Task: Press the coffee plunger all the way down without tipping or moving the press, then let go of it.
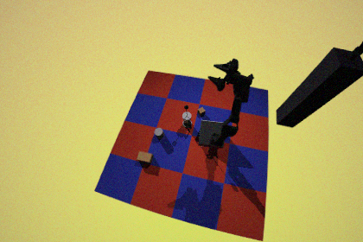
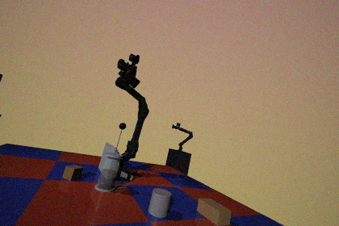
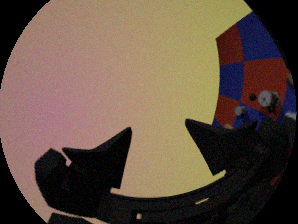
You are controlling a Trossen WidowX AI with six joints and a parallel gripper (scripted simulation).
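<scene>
The coffee press stands upright on the checkered mat. Its clear body has a pale lid, which shows in the top view. The plunger's round black knob is raised well above the lid on a thin rod. My gripper is open wide and empty. It is high above the mat and well away from the press, with only background between its fingers in the wrist view.
A grey cylinder and a tan block stand on one side of the press. A small tan cube is close on the other. My arm's base plate is nearby. A dark pillar is beyond the mat.
</scene>
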